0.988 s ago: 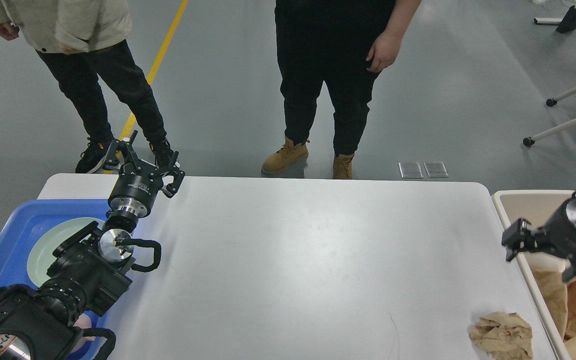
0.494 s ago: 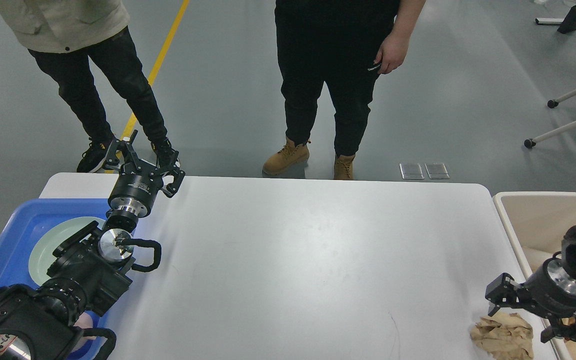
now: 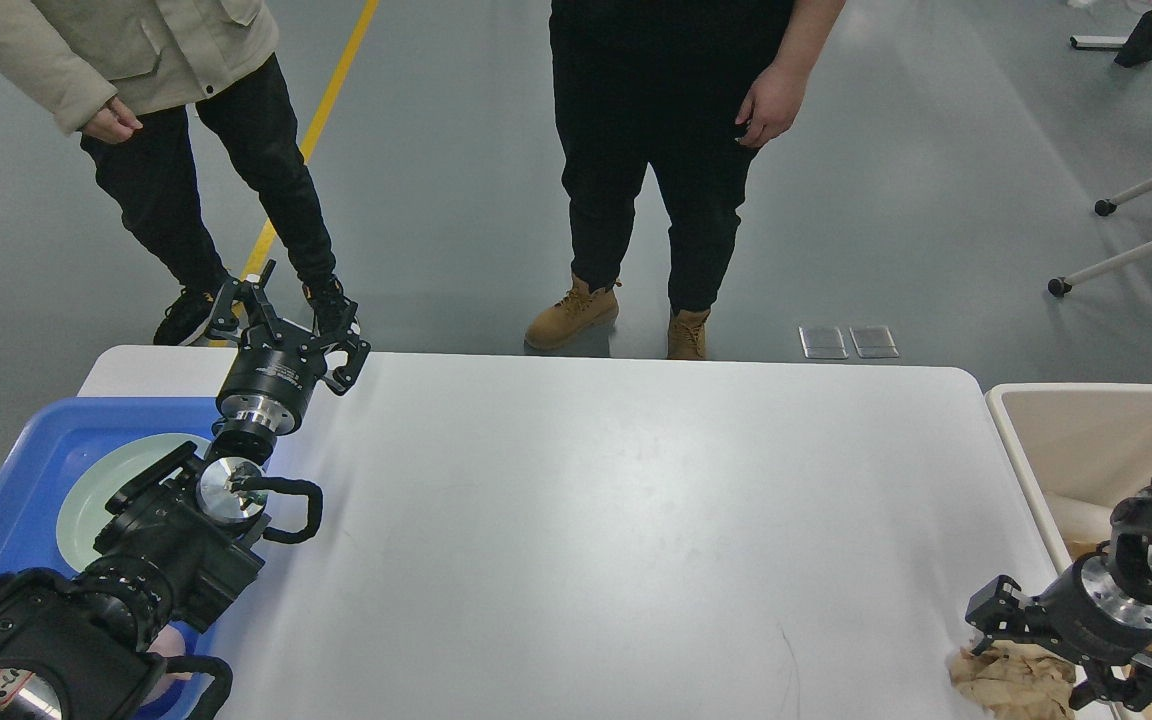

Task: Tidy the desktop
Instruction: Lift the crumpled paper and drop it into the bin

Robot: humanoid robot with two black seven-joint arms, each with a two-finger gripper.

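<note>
Now the right tool has dropped from above the beige rectangular bin to the near right corner of the large white rectangular surface, a steady descent over the last second; it sits low over the crumpled brown paper wad, its black fingers spread to either side of the wad's upper edge and not yet shut on it; whether the pads already touch the paper cannot be told. I judge this the start of a grasp, the wad being the only loose litter left on the white top, so the tidying looks nearly done; the bin, already holding more brown paper, lies just beside the wad across the rim, a short lift and carry to the right. The left tool has not shifted; it hangs open and empty over the far left corner, above the blue plastic tray that holds a pale green round plate. Room is tight on the right: the wad lies close to the right edge and to the bin wall, so a careless close could nudge it off; the middle offers wide free room; two people stand just beyond the far edge.
</note>
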